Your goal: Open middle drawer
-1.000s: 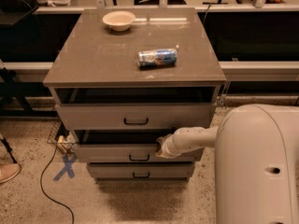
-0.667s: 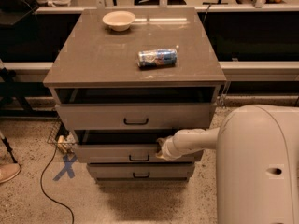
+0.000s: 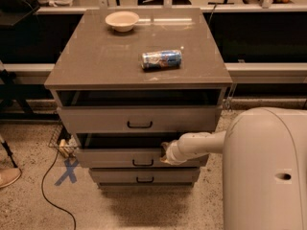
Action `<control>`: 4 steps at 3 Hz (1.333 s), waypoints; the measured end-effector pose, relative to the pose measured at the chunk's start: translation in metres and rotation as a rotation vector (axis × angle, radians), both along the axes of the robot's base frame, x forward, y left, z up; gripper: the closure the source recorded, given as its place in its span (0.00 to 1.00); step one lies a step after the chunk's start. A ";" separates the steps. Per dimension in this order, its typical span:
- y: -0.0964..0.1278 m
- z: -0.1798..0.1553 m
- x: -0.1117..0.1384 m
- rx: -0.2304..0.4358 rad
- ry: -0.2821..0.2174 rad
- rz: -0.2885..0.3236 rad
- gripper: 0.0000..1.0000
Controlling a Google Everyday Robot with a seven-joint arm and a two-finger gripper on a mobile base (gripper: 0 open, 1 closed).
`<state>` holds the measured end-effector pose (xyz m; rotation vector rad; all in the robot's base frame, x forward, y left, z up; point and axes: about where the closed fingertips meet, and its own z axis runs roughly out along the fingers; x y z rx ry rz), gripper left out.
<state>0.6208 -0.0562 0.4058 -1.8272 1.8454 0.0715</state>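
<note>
My pincer (image 3: 166, 153) sits at the top lip of the middle drawer (image 3: 110, 158), just right of its black bar handle (image 3: 143, 163); it is slightly apart. The drawer stands partly out between its neighbours and looks rigid and weighty, so I judge a straight pull by lip or handle best.

The place looks like a robotics test area in an office-style lab. A blue tape cross (image 3: 66, 170) marks the speckled floor (image 3: 24, 214) off the front left corner of the bench (image 3: 96, 66) (a bare grey drawer unit), and a loose black cable (image 3: 45, 198) lies beside the cross. Long desks (image 3: 268, 71) run behind the back edge. The robot's gripper (image 3: 169, 153) sits at the middle drawer (image 3: 115, 158), below the front edge.
</note>
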 end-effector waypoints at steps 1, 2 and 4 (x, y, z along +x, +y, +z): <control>0.000 0.000 0.000 0.000 0.000 0.000 0.66; 0.000 0.000 0.000 0.000 0.000 0.000 0.43; 0.000 0.000 0.000 0.000 0.000 0.000 0.00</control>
